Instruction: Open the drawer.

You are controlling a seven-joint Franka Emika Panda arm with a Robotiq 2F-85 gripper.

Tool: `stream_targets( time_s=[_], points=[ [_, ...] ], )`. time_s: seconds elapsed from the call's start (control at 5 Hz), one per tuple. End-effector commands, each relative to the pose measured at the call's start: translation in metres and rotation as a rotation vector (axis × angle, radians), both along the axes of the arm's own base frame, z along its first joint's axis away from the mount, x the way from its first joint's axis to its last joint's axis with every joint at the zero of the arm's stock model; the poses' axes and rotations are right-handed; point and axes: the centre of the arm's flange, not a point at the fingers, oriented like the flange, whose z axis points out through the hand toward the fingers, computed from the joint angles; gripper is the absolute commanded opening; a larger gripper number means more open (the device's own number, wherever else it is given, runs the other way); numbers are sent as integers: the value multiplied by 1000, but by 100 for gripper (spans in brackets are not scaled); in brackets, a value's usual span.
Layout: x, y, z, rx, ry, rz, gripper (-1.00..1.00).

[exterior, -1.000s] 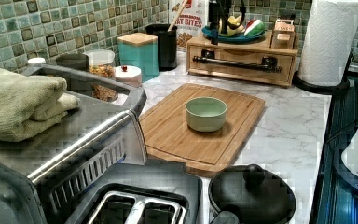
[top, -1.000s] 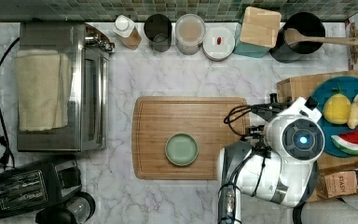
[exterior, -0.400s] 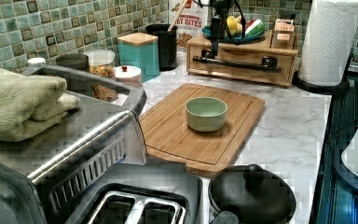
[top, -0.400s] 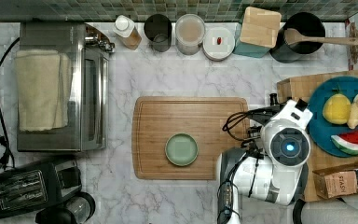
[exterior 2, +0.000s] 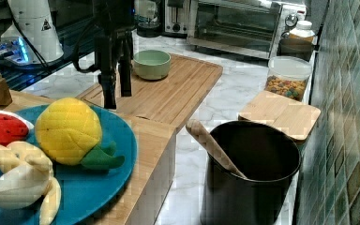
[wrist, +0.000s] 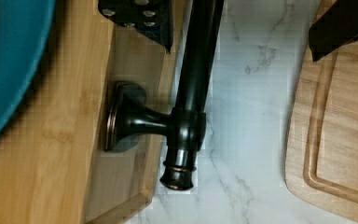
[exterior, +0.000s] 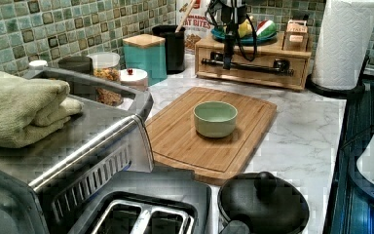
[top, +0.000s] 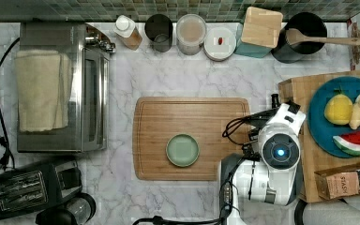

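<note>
At the marble counter's far end in the left view, your drawer [exterior: 253, 68] sits shut in its wooden box under a blue fruit plate [exterior 2: 98, 187], beyond the cutting board [exterior: 214, 136]. Your gripper [wrist: 247, 28] hangs spread wide astride the black bar handle [wrist: 193, 93], one finger [wrist: 142, 16] behind it, nothing pinched, likely so closing can hook it.
</note>
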Motion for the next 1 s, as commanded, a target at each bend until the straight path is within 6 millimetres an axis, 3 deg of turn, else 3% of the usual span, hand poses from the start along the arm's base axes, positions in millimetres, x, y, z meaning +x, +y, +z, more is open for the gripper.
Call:
stream_targets(
  time_s=[0.2, 0.6, 0.8, 1.0],
  points=[
    [-39, -44, -58, 51, 47, -200, 100],
    [-27, -39, -84, 114, 108, -215, 100],
    [-28, -20, -74, 104, 102, -252, 100],
    [-28, 12, -57, 102, 92, -286, 100]
  ],
)
